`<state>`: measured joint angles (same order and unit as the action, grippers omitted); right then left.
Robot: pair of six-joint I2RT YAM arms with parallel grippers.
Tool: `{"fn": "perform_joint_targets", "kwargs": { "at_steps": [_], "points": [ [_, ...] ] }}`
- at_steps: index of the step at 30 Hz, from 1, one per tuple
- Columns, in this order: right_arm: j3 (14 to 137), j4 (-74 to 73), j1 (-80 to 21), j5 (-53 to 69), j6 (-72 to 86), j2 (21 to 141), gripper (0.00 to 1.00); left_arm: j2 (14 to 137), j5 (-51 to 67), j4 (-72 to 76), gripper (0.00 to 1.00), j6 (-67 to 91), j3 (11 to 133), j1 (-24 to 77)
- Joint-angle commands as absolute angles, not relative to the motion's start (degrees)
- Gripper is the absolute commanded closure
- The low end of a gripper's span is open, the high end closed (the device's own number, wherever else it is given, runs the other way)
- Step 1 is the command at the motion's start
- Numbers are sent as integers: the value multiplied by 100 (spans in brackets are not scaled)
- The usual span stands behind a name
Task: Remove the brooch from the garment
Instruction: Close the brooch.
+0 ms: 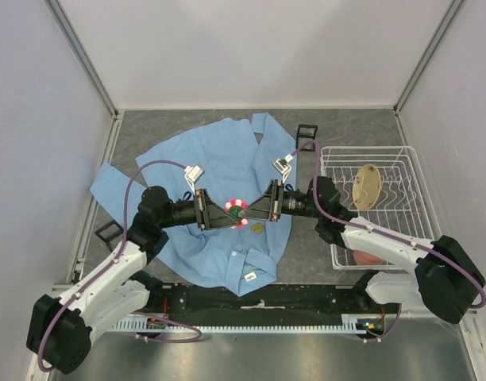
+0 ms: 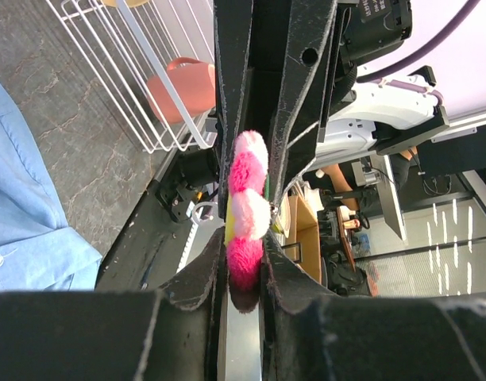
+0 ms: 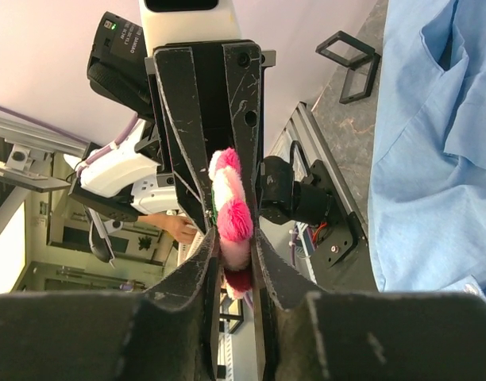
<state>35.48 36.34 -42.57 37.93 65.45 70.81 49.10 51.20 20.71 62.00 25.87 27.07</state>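
Observation:
The brooch (image 1: pixel 238 212), a fuzzy flower of pink and white petals, hangs above the light blue garment (image 1: pixel 219 159), pinched from both sides. My left gripper (image 1: pixel 229 213) comes in from the left and my right gripper (image 1: pixel 249 211) from the right, meeting fingertip to fingertip. In the left wrist view the brooch (image 2: pixel 247 210) stands edge-on between my left gripper's (image 2: pixel 244 262) pads, with the garment (image 2: pixel 21 198) far below. The right wrist view shows the brooch (image 3: pixel 232 214) filling my right gripper (image 3: pixel 235 254) the same way, the garment (image 3: pixel 433 159) off to the side.
A white wire rack (image 1: pixel 408 230) stands on the right with a tan oval object (image 1: pixel 368 186) in it and a pinkish object (image 1: pixel 370 258) at its near end. A small gold emblem (image 1: pixel 258 228) lies on the shirt. Black brackets (image 1: pixel 306 131) (image 1: pixel 108 232) sit on the mat.

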Motion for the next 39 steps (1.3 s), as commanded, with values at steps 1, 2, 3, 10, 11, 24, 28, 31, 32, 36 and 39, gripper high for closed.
{"fn": "perform_joint_targets", "kwargs": {
  "at_steps": [1,2,3,10,11,24,28,31,32,36,39],
  "points": [
    [3683,3964,-4280,3832,6592,7128,80,4869,5335,2267,92,5985,2777,2698],
    [3683,3903,-4280,3823,6574,7128,82,4860,5335,2259,92,5977,2777,2698],
    [3691,3885,-4280,3832,6566,7128,86,4852,5344,2267,92,5977,2777,2698],
    [3648,3841,-4272,3718,6670,7041,100,4598,5142,2180,68,6073,2734,2681],
    [3630,3850,-4271,3700,6706,7023,100,4571,5124,2188,64,6082,2681,2655],
    [3621,3990,-4280,3621,6873,6970,100,4702,5168,2452,55,6302,2531,2628],
    [3665,3815,-4298,3586,6768,6952,100,4781,5115,2487,53,6337,2549,2628],
    [3718,3656,-4342,3551,6645,6952,100,4790,5063,2531,51,6381,2540,2628],
    [3726,3656,-4350,3551,6645,6943,100,4773,5045,2531,52,6381,2531,2628],
    [3718,3647,-4368,3568,6618,6961,100,4737,4975,2531,58,6381,2496,2628],
    [3691,3639,-4368,3586,6574,6952,100,4746,5018,2593,65,6398,2479,2628]
  ]
}}
